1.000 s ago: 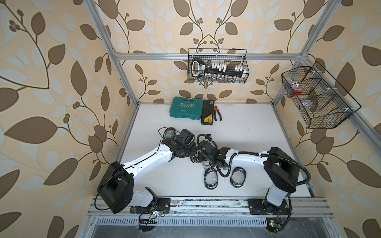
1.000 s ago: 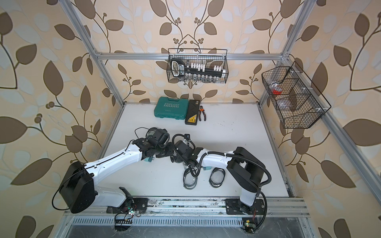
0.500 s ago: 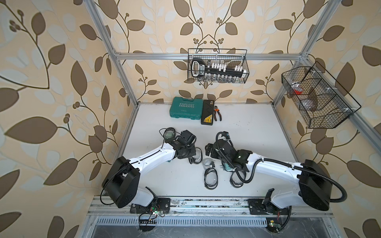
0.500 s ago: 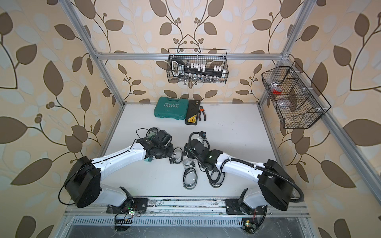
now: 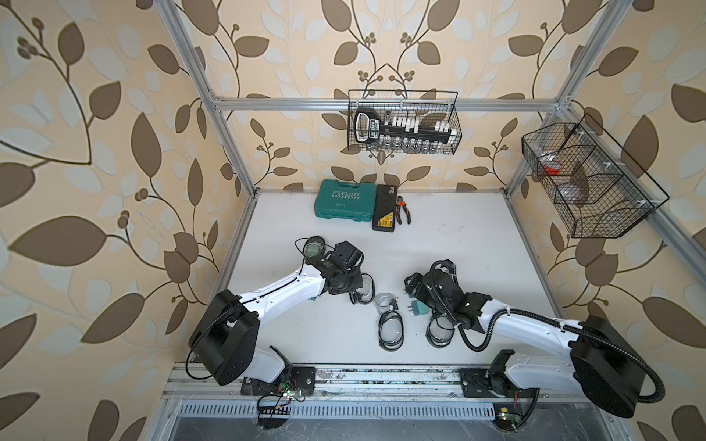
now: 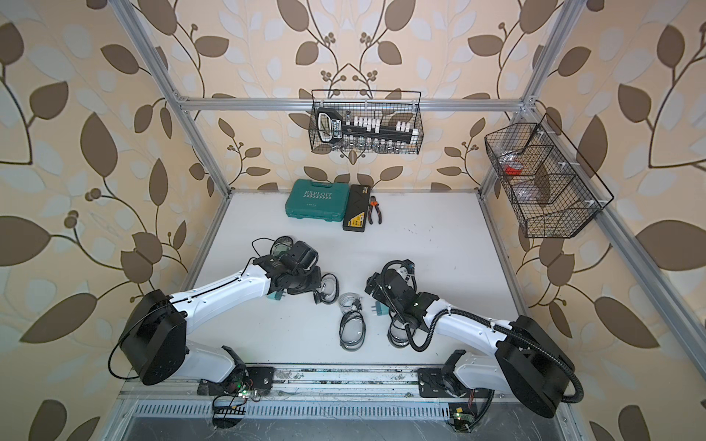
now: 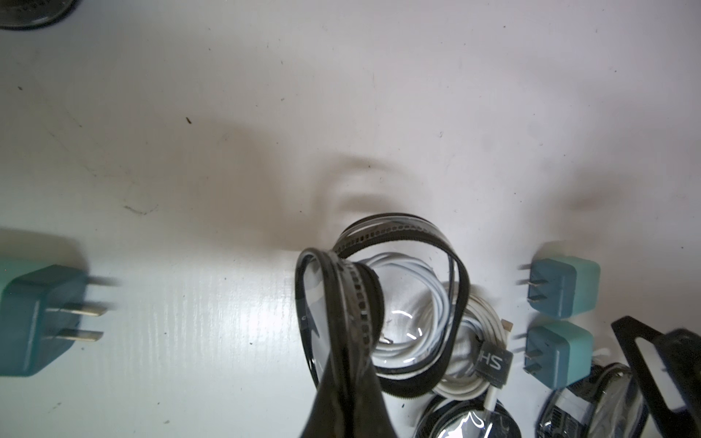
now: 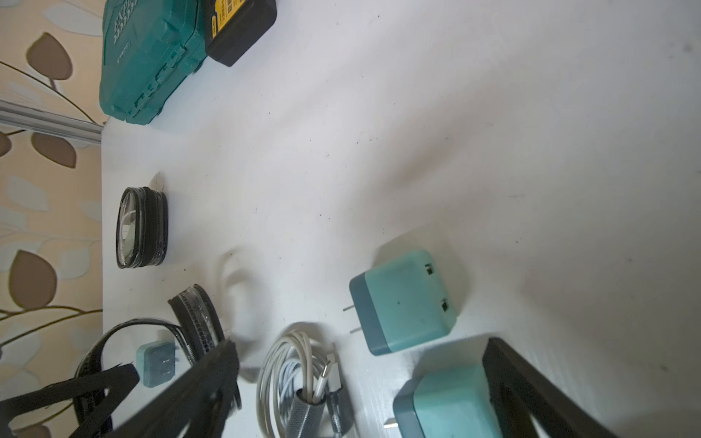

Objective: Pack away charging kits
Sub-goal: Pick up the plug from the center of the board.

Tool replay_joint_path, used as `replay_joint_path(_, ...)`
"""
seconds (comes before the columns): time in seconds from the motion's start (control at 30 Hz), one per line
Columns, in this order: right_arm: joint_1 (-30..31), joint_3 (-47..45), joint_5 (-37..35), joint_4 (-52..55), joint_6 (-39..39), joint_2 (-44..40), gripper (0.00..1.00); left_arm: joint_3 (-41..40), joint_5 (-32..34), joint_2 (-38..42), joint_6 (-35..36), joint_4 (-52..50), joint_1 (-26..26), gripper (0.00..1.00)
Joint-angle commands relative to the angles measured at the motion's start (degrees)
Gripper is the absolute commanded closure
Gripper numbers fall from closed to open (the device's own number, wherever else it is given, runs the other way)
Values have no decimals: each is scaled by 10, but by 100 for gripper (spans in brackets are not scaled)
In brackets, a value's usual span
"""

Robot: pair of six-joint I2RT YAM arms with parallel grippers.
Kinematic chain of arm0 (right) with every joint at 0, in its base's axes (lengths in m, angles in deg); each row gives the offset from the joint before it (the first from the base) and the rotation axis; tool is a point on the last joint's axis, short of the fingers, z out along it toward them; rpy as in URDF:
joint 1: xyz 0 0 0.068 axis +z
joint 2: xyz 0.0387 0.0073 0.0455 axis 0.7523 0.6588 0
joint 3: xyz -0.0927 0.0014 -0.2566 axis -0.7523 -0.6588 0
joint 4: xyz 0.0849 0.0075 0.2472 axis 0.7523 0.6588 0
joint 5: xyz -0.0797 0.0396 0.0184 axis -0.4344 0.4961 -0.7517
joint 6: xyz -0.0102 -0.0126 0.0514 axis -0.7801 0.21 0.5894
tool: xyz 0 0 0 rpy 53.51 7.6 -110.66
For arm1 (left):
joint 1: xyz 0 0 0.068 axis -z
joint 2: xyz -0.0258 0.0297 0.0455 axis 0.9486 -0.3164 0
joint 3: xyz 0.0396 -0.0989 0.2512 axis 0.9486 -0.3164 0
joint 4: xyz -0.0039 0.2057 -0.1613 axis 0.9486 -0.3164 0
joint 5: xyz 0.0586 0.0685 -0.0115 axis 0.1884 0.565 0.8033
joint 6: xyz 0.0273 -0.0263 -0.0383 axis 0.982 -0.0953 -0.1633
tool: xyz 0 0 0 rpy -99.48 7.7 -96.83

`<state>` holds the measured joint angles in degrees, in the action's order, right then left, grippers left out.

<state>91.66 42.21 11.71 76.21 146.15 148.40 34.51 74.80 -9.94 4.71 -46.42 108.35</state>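
On the worktop point(image 5: 439, 236), the left end effector point(image 7: 337, 341) is clamped on a limp, light pouch point(image 7: 398, 227) by its zip rim, likely the firmest hold; the right end effector point(image 5: 412, 286) hangs wide apart beside a hard, slick plug point(image 8: 404, 301).

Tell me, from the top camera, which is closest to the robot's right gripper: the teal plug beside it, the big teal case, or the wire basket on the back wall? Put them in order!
1. Teal plug: just beside the open right gripper, on the side toward the robot.
2. Big teal case: at the back of the table, toward the left.
3. Wire basket: hanging on the back wall, beyond the case.
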Motion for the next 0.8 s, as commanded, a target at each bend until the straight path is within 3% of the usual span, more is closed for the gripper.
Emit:
replay_joint_path(0.0, -7, 20, 33, -24, 12, 28, 0, 12, 16, 10, -4, -8, 3, 100)
replay_joint_path(0.17, -8, 46, 35, -33, -2, 79, 0, 12, 16, 11, -4, -10, 4, 100)
replay_joint_path(0.67, -7, 250, 75, 38, -121, 273, 6, 23, 53, 14, -10, -46, 4, 100)
replay_joint_path(0.77, 5, 275, 42, 72, -138, 276, 6, 29, 71, 14, -18, -67, 3, 100)
